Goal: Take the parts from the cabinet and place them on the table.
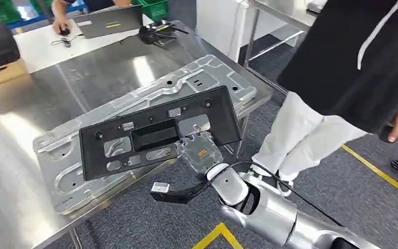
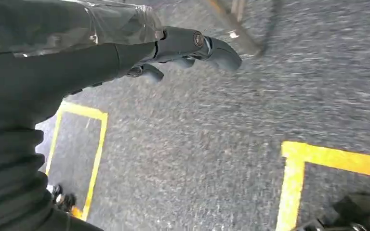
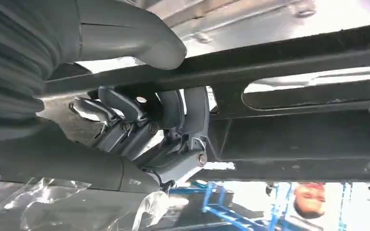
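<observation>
A long black plastic panel (image 1: 155,135) lies tilted on top of a silver pressed-metal panel (image 1: 150,91), which rests on the steel table (image 1: 83,78). My right hand (image 1: 201,151), wrapped in clear film, grips the black panel's near edge at the table's front rim. In the right wrist view the fingers lie over the black panel (image 3: 294,62) and the thumb is under it. My left hand (image 2: 188,45) hangs over grey carpet and holds nothing, its fingers loosely extended.
A person in a black top and white trousers (image 1: 352,62) stands close at the right. Another person's hand (image 1: 59,23) rests at the table's far end beside a dark board (image 1: 111,22) and black tools (image 1: 158,32). Yellow tape (image 1: 373,168) marks the floor.
</observation>
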Tool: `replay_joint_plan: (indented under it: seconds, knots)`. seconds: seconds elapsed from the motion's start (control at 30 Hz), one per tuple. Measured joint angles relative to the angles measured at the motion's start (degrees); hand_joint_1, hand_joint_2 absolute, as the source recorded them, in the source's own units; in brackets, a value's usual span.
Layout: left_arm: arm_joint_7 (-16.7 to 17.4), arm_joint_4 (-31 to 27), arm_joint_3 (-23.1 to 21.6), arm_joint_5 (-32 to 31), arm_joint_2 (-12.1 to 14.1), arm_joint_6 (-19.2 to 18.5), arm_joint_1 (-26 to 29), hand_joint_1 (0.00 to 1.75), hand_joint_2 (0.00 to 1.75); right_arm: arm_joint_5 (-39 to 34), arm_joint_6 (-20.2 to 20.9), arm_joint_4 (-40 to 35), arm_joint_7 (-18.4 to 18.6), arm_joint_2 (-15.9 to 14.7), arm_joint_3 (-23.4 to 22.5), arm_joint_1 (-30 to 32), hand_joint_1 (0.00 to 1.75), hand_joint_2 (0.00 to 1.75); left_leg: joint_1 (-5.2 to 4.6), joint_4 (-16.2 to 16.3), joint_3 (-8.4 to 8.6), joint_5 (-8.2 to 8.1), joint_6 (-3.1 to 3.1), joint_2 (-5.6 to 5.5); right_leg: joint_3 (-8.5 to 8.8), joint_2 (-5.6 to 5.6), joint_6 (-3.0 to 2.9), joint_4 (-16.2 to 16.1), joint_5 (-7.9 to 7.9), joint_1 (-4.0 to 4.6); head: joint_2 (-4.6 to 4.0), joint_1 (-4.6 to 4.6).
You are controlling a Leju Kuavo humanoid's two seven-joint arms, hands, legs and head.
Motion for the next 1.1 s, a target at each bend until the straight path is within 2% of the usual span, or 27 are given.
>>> replay_joint_plan:
  seconds: [0.03, 0.07, 0.1, 0.13, 0.17, 0.2, 0.23, 0.27, 0.3, 0.33, 0.37, 0.4, 0.43, 0.47, 0.5, 0.57, 0.6, 0.73, 0.77, 0.8, 0.83, 0.9, 0.93, 0.97, 1.0, 1.07, 1.1]
  knots:
    - [0.0, 0.0, 0.0, 0.0, 0.0, 0.0, 0.0, 0.00, 1.75, 0.0, 0.0, 0.0, 0.0, 0.0, 0.0, 0.0, 1.75, 1.75, 0.02, 0.0, 0.16, -0.03, -0.05, -0.86, 2.38, 0.85, -0.22, -5.3, 2.94, -0.06, 0.00, 0.00]
    - [0.0, 0.0, 0.0, 0.0, 0.0, 0.0, 0.0, 0.00, 1.75, 0.0, 0.0, 0.0, 0.0, 0.0, 0.0, -0.1, 1.75, 1.75, 0.12, 0.0, 0.16, -0.11, -0.19, -1.57, 4.48, 3.24, -0.38, -10.1, 5.13, -0.13, 0.00, 0.00]
    - [0.0, 0.0, 0.0, 0.0, -0.1, 0.0, -0.2, 0.00, 1.75, 0.0, 0.0, 0.0, 0.0, 0.0, 0.0, -0.1, 1.75, 1.75, -0.19, 0.2, -0.09, -0.15, -0.53, -2.21, 5.21, 4.84, -0.46, -11.9, 4.56, -0.29, 0.00, -0.04]
    - [0.0, 0.0, 0.0, 0.0, -0.1, -0.1, -0.1, 0.00, 1.75, 0.0, 0.0, 0.0, 0.0, 0.0, 0.0, -0.2, 1.75, 1.75, 0.06, 0.2, -0.32, -0.08, -0.77, -2.78, 5.18, 3.83, -0.44, -12.1, 4.81, -0.32, 0.00, -0.02]
    - [0.2, 0.0, 0.0, 0.0, -0.1, -0.1, 0.0, 0.00, 1.75, 0.0, 0.0, 0.0, 0.0, 0.0, 0.0, -0.2, 1.75, 1.75, 0.31, 0.1, -0.46, -0.07, -1.17, -3.32, 5.21, 3.43, -0.57, -12.0, 4.74, -0.02, 0.00, -0.04]
    - [0.2, 0.0, 0.0, -0.1, -0.1, -0.1, 0.1, 0.00, 1.75, 0.0, 0.0, 0.0, 0.0, 0.0, 0.0, -0.2, 1.75, 1.75, 0.56, -0.1, -0.51, 0.07, -1.65, -3.88, 5.25, 2.78, -0.92, -12.0, 4.79, 0.18, 0.00, -0.02]
    - [0.2, 0.0, 0.0, -0.2, 0.0, -0.2, 0.2, 0.00, 1.75, 0.0, 0.0, 0.0, 0.0, 0.0, 0.0, -0.4, 1.75, 1.75, 0.30, 0.0, -0.74, 0.00, -1.96, -4.51, 5.41, 2.00, -1.31, -12.5, 5.03, -0.23, -0.02, -0.02]
    - [0.3, 0.0, 0.0, -0.2, 0.0, -0.2, 0.2, 0.00, 1.75, 0.0, 0.0, 0.0, 0.0, 0.2, 0.0, -0.5, 1.75, 1.75, 0.29, 0.8, -0.99, -0.60, -2.10, -2.32, 5.60, 1.34, -1.47, -12.6, 5.13, -0.34, 0.00, -0.02]
    - [0.3, 0.0, 0.0, -0.3, 0.0, -0.2, 0.1, 0.00, 1.75, 0.0, 0.0, 0.0, 0.0, 0.2, 0.0, -0.5, 1.75, 1.75, 0.04, 3.4, -2.20, -2.30, -2.47, 0.96, 5.69, 0.65, -1.85, -12.7, 4.98, -0.39, 0.00, -0.33]
    - [0.4, 0.0, 0.0, -0.3, 0.0, -0.2, -0.2, 0.00, 1.75, 0.0, 0.0, 0.0, 0.0, 0.2, 0.0, -0.4, 1.75, 1.75, 0.33, 8.2, -4.50, -4.64, -2.89, 2.69, 5.80, -0.07, -1.97, -12.7, 4.89, -0.32, 0.00, -0.33]
    - [0.4, 0.0, 0.0, -0.3, 0.0, -0.2, -0.3, 0.00, 1.75, 0.0, 0.0, 0.0, 0.0, 0.0, 0.0, -0.4, 1.75, 1.75, 0.54, 13.4, -7.05, -6.73, -3.22, 3.49, 5.86, -0.91, -2.06, -12.7, 4.79, -0.26, 0.00, -0.31]
    - [0.5, 0.0, 0.0, -0.3, 0.0, -0.3, -0.3, 0.00, 1.75, 0.0, 0.0, 0.0, 0.0, -0.1, 0.0, -0.4, 1.75, 1.75, 0.75, 17.4, -9.08, -7.89, -3.50, 3.85, 5.89, -1.67, -2.07, -12.7, 4.66, -0.25, 0.00, -0.31]
    - [0.5, 0.0, 0.0, -0.3, 0.0, -0.3, -0.2, 0.00, 1.75, 0.0, 0.0, 0.0, 0.0, -0.1, 0.0, -0.3, 1.75, 1.75, 1.00, 19.2, -10.11, -7.84, -3.71, 3.99, 5.97, -2.40, -2.06, -12.7, 4.54, -0.25, 0.00, -0.33]
    - [0.5, 0.0, 0.0, -0.3, 0.0, -0.3, -0.1, 0.00, 1.75, 0.0, 0.0, 0.0, 0.0, -0.1, 0.0, -0.2, 1.75, 1.75, 1.21, 17.8, -9.63, -6.68, -3.88, 4.11, 6.12, -2.93, -1.98, -12.7, 4.39, -0.26, 0.00, -0.33]
    - [0.5, 0.0, 0.0, -0.2, 0.0, -0.3, -0.1, 0.00, 1.75, 0.0, 0.0, 0.0, 0.0, -0.1, 0.0, -0.2, 1.75, 1.75, 1.32, 14.0, -7.70, -4.65, -3.97, 4.35, 6.35, -3.26, -1.82, -12.7, 4.23, -0.26, 0.00, -0.33]
    - [0.5, 0.0, 0.0, -0.2, 0.0, -0.3, -0.1, 0.00, 1.75, -0.5, 0.0, 0.0, -0.7, -0.1, 0.0, -0.3, 1.75, 1.75, 1.30, 2.4, -1.53, 0.16, -3.74, 5.53, 7.03, -4.14, -1.39, -12.7, 3.78, -0.28, 0.00, -0.33]
    - [0.6, 0.0, 0.0, -0.2, 0.0, -0.3, -0.2, 0.00, 1.75, -0.8, 0.0, 0.0, -0.8, -0.1, 0.0, -0.3, 1.75, 1.75, 0.83, 0.0, -0.05, -0.61, -3.34, 6.44, 7.06, -4.38, -1.05, -12.7, 3.58, 0.04, 0.00, -0.33]
    - [1.1, 0.0, 0.0, 0.1, 0.0, -0.4, 0.1, 0.00, 1.75, -0.8, 0.1, 0.0, -0.8, 0.0, 0.0, -0.4, 1.75, 1.75, 0.31, -0.2, -0.15, -0.57, -2.14, 5.57, 7.41, -4.98, 0.03, -13.0, 3.41, 0.10, 0.00, -0.29]
    - [1.2, 0.0, 0.0, 0.1, -0.1, -0.5, 0.2, 0.00, 1.75, -0.8, 0.1, 0.0, -0.8, 0.0, 0.0, -0.4, 1.75, 1.75, 0.93, -0.6, 0.39, -0.32, -1.74, 5.38, 7.37, -3.93, 0.45, -12.5, 2.87, -0.30, 0.00, -0.26]
    - [1.4, 0.0, 0.0, 0.2, -0.1, -0.5, 0.0, 0.00, 1.75, -0.8, 0.1, 0.0, -0.8, 0.0, 0.0, -0.4, 1.75, 1.75, 0.92, -0.7, 0.52, -0.43, -1.49, 5.16, 6.64, -2.09, 0.52, -10.6, 1.76, -0.27, 0.00, -0.22]
    - [1.7, 0.0, 0.0, 0.4, -0.1, -0.6, -0.2, 0.00, 1.75, -0.8, 0.1, 0.0, -0.8, 0.0, 0.0, -0.5, 1.75, 1.75, 0.94, -0.7, 0.61, -0.48, -0.97, 5.06, 4.54, -1.05, 0.55, -6.4, -0.40, -0.35, 0.00, -0.20]
    - [2.5, 0.0, 0.1, 0.7, -0.2, -0.9, -0.3, 0.00, 1.75, -0.8, 0.2, 0.1, -0.7, -0.2, 0.0, -0.3, 1.75, 1.75, 0.86, -0.7, 0.63, -0.62, -0.75, 4.60, -0.64, -0.43, 0.77, 3.1, -4.22, -0.30, 0.00, -0.17]
    - [2.8, 0.0, 0.1, 0.9, -0.3, -1.1, -0.1, 0.00, 1.75, -0.8, 0.3, 0.1, -0.8, -0.2, 0.0, -0.1, 1.75, 1.75, 0.83, -0.7, 0.69, -0.64, -0.73, 4.31, -2.61, -0.41, 0.85, 6.1, -4.52, -0.30, 0.00, -0.17]
    - [3.0, 0.0, 0.1, 0.9, -0.3, -1.1, -0.1, 0.00, 1.75, -0.8, 0.3, 0.2, -0.8, -0.2, 0.0, -0.1, 1.75, 1.75, 0.85, -0.7, 0.76, -0.68, -0.73, 3.99, -2.85, -0.41, 0.84, 5.6, -3.28, -0.31, 0.00, -0.17]
    - [3.2, 0.0, 0.1, 1.0, -0.3, -1.2, -0.1, 0.00, 1.75, -0.8, 0.3, 0.2, -0.8, -0.3, 0.0, -0.1, 1.75, 1.75, 0.90, -0.6, 0.88, -0.76, -0.79, 3.65, -1.75, -0.41, 0.82, 2.6, -1.01, -0.40, 0.00, -0.15]
    - [3.2, 0.0, 0.1, 1.1, -0.3, -1.2, -0.1, 0.00, 1.75, -0.8, 0.4, 0.2, -0.8, -0.3, 0.0, -0.2, 1.75, 1.75, 1.04, -0.5, 1.31, -1.07, -1.19, 3.00, 3.05, -0.30, 0.75, -7.9, 4.66, -0.64, 0.00, -0.15]
    - [3.2, 0.0, 0.1, 1.1, -0.4, -1.2, -0.1, 0.00, 1.75, -0.8, 0.3, 0.2, -0.8, -0.3, 0.0, -0.2, 1.75, 1.75, 0.93, -0.4, 1.27, -1.33, -1.58, 2.75, 4.76, 0.23, 0.78, -11.8, 5.35, -0.78, 0.00, -0.15]
